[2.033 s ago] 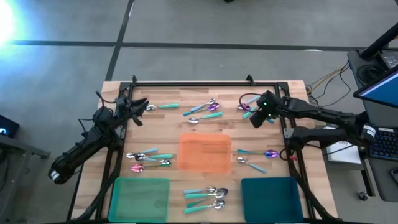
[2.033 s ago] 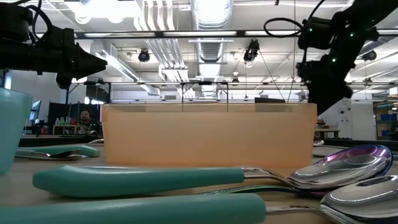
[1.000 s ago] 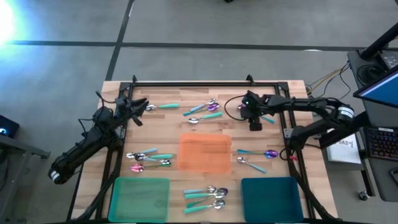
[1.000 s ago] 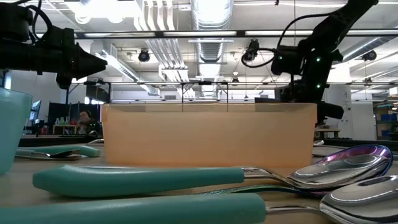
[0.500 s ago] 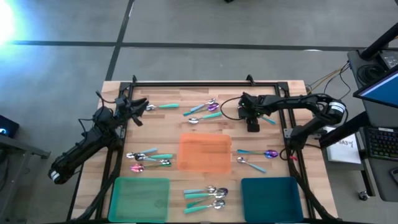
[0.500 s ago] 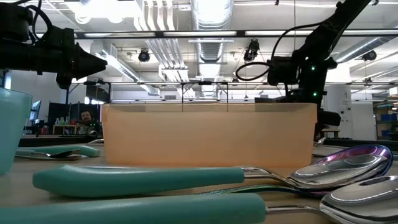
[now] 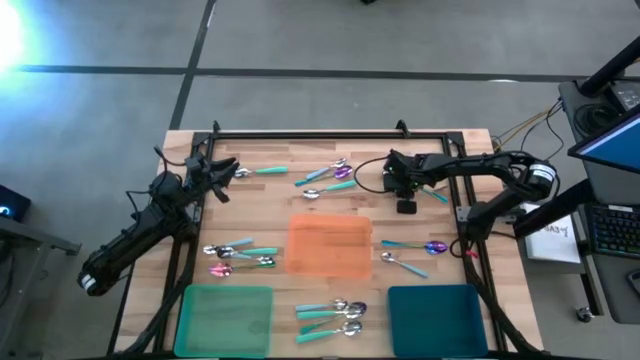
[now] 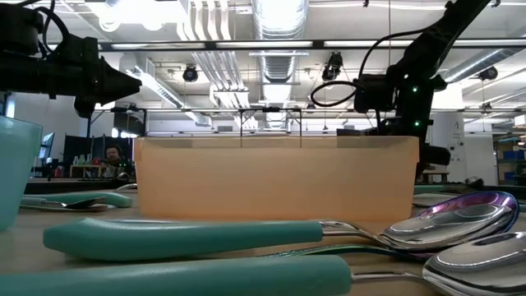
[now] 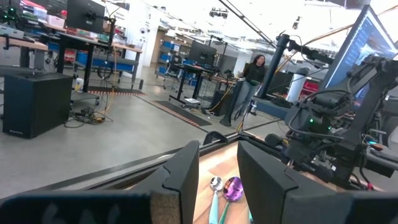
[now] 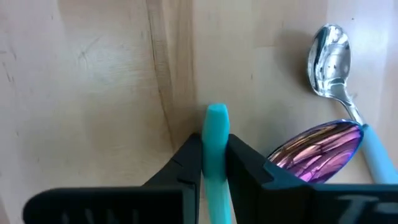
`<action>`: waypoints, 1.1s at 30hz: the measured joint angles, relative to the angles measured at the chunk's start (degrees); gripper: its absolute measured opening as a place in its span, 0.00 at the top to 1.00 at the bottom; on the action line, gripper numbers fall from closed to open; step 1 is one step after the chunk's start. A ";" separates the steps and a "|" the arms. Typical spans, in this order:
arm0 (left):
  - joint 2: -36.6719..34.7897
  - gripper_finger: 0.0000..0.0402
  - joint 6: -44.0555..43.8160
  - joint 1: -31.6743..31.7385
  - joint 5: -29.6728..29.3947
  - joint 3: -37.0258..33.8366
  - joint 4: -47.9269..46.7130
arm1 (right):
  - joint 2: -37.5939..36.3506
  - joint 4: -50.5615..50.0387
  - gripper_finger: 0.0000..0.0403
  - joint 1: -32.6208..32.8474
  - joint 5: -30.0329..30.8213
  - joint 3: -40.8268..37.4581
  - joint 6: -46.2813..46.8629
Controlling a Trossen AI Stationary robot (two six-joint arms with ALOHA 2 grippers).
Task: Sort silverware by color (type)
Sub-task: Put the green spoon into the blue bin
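- Right gripper (image 10: 216, 163) is down at the far right of the table, its two dark fingers (image 10: 186, 163) pressed against either side of a teal spoon handle (image 10: 217, 134), so it is clamped on that handle.
- Seen from the right wrist, the handle runs straight out between the fingers along the gripper's own line; its blunt end sticks out just past the fingertips, and the bowl end is hidden.
- Just beside the gripper lie two more spoons: a purple-pink bowl (image 10: 317, 143) and, past it, a shiny silver bowl (image 10: 329, 43) on a light-blue handle (image 10: 376, 152), the silver bowl pointing roughly the same way as the gripped handle's free end, the purple-pink one lying crosswise.
- From above, the right gripper (image 7: 404, 186) sits near a small cluster of spoons (image 7: 330, 177) at the far middle, beyond the orange tray (image 7: 329, 246).
- Left gripper (image 7: 222, 168) hovers at the table's far left, fingers (image 9: 181, 180) parted with nothing between them.
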 joint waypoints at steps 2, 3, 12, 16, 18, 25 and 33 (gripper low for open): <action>0.01 0.76 0.02 0.00 0.00 -0.02 -0.01 | -1.84 -0.30 0.91 -0.07 1.29 0.21 0.85; 0.00 0.76 0.00 -0.02 -0.01 0.00 0.00 | -3.13 -0.44 0.91 -0.14 1.54 0.63 1.75; 0.02 0.76 0.00 0.00 0.00 0.00 -0.01 | -16.19 0.18 0.91 -0.09 0.05 4.39 22.85; 0.01 0.76 0.00 -0.01 0.01 -0.01 -0.01 | -20.61 -1.19 0.91 1.54 -7.28 4.33 29.20; 0.01 0.76 0.00 0.00 -0.01 -0.01 0.00 | -22.64 -2.02 0.91 3.82 -8.98 4.33 31.10; 0.02 0.76 0.00 0.00 0.01 0.00 -0.02 | -25.68 -3.15 0.91 17.77 -9.70 4.33 38.47; 0.01 0.76 0.00 -0.01 -0.01 -0.01 -0.01 | -25.55 -2.84 0.91 38.35 -2.91 4.33 49.20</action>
